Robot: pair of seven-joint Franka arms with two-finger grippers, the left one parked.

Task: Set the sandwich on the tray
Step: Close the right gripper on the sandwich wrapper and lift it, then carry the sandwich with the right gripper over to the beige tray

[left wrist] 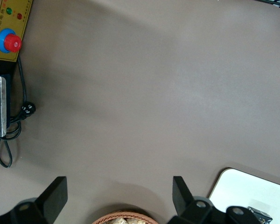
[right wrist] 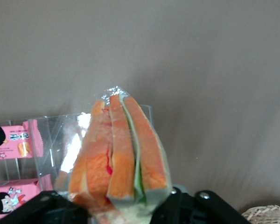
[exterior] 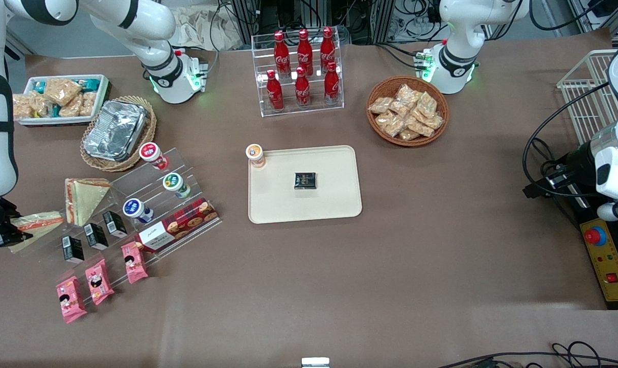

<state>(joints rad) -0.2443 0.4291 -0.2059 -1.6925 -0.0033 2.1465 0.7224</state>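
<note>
My right gripper [exterior: 5,227] is at the working arm's end of the table, beside the clear acrylic stand, shut on the sandwich [exterior: 36,223]. In the right wrist view the wrapped sandwich [right wrist: 119,154] stands out from between the fingers of the gripper [right wrist: 123,207], showing its orange crust edges and a green and red filling. A second wrapped wedge [exterior: 84,197] leans on the stand close by. The cream tray [exterior: 334,204] lies at the table's middle, well away from the gripper. It carries a small dark packet [exterior: 305,180] and an orange-lidded cup [exterior: 256,155] at one corner.
The acrylic stand [exterior: 150,214] holds lidded cups, black cartons, pink packets and a biscuit box. A foil container [exterior: 116,129] in a wicker basket and a white snack bin [exterior: 61,98] sit farther from the camera. A cola rack [exterior: 301,71] and a snack basket [exterior: 407,111] stand past the tray.
</note>
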